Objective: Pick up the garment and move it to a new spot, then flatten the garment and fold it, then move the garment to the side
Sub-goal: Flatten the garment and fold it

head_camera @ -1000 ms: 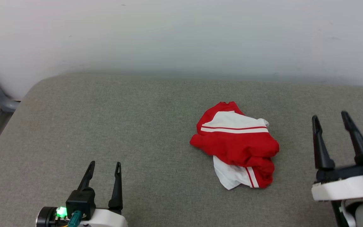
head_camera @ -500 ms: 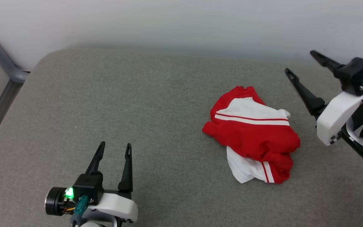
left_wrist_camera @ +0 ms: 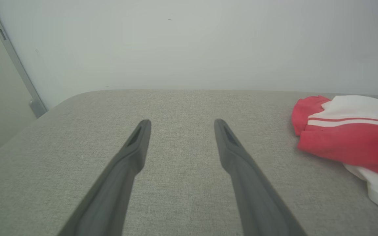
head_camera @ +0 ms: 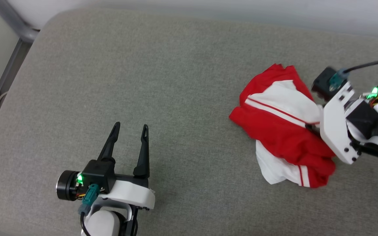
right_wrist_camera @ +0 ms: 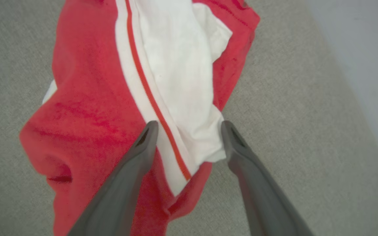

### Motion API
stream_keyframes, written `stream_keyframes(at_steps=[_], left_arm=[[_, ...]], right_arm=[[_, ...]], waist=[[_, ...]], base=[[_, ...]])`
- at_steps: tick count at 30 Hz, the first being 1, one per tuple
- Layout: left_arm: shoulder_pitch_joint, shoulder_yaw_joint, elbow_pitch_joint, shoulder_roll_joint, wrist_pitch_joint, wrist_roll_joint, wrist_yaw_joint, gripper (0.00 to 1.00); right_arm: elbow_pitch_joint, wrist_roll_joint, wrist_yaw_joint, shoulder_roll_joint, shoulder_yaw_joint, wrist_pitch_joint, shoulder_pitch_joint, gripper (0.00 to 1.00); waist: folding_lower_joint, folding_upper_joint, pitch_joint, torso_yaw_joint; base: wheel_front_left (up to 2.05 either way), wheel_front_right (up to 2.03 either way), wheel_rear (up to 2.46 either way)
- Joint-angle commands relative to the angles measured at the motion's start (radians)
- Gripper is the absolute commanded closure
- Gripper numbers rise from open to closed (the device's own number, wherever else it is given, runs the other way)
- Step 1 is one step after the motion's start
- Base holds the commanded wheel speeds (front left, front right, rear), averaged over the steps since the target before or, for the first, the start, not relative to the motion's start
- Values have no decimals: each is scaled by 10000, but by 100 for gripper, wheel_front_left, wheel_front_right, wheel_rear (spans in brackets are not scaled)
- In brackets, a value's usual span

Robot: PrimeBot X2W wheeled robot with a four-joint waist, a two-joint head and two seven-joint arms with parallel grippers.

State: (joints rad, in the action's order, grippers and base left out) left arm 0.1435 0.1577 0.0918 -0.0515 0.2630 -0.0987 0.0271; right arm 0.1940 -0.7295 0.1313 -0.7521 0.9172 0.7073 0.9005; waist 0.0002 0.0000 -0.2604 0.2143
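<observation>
1. Swinging in from the far right, the right pincer (right_wrist_camera: 189, 126) has come over the shirt (head_camera: 281, 131) since half a second ago. The head camera has tipped downward too, so the whole scene sits differently.
2. Red with white sleeves, the shirt lies crumpled in a heap on the right part of a grey cushion (head_camera: 143, 65).
3. Right wrist view: the pincer's two dark fingers stand apart on either side of a white sleeve with a thin red stripe, gripping nothing. Whether the tips touch the cloth is hard to tell.
4. Head view: the right arm's white casing hides nearly all of those fingers and covers the heap's right edge.
5. Left pincer (head_camera: 130, 124): its fingers are apart and empty, at lower left over bare cushion, well apart from the shirt.
6. Left wrist view: a pale wall (left_wrist_camera: 189, 42) rises behind the cushion, with a grey metal post (left_wrist_camera: 15, 65) at left. The shirt is cut off at the right edge.
</observation>
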Motion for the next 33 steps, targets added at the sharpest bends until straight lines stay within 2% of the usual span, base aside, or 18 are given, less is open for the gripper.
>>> stream_keyframes(at_steps=[1,5,9,10,11,12,19,24,29,31,32,33], left_arm=[[176,111,-18,16,27,-99,82,0],[337,225,55,16,27,-196,188,0],[393,220,140,18,27,-175,252,0],[363,188,168,16,27,-147,245,0],[336,164,191,16,27,-115,234,0],[307,146,210,18,27,-103,217,0],[31,138,311,17,27,-27,216,0],[-191,89,343,16,27,-2,168,0],[-404,4,366,15,27,82,150,0],[-513,-15,353,16,27,85,150,0],[-564,-23,348,16,27,95,146,0],[-609,-41,344,15,27,118,147,0]], right_arm=[[254,-38,-12,-85,464,133,200,0],[868,-422,-9,-51,1158,25,18,0],[1135,-165,-10,-31,1375,-1296,188,0],[1185,-131,-10,-5,1309,-1728,221,7],[1246,-43,-10,-14,1251,-2119,258,71],[1238,33,-10,-22,1247,-2496,281,100],[1431,-342,-10,88,-43,-4801,-493,100],[1463,-503,-10,26,-1180,-5645,-1601,100],[1930,-385,-10,15,-2900,-6594,-2817,100],[2324,-228,-12,146,-3891,-7196,-3337,100],[2501,-103,-10,262,-4306,-7454,-3642,55],[2637,68,-9,438,-4663,-7720,-3972,0]], waist=[[-2,0,-389,250],[-2,0,-558,333],[-2,0,-531,263],[-2,0,-483,216],[-2,0,-429,169],[-2,0,-365,111],[-2,0,141,-338],[-2,0,404,-631],[-2,0,634,-833],[-2,0,730,-889],[-2,0,778,-910],[-2,0,832,-939]], base=[[0,0,0],[0,0,0],[0,0,0],[0,0,0],[0,0,0],[0,0,0],[0,0,0],[0,0,0],[0,0,0],[0,0,0],[0,0,0],[0,0,0]])
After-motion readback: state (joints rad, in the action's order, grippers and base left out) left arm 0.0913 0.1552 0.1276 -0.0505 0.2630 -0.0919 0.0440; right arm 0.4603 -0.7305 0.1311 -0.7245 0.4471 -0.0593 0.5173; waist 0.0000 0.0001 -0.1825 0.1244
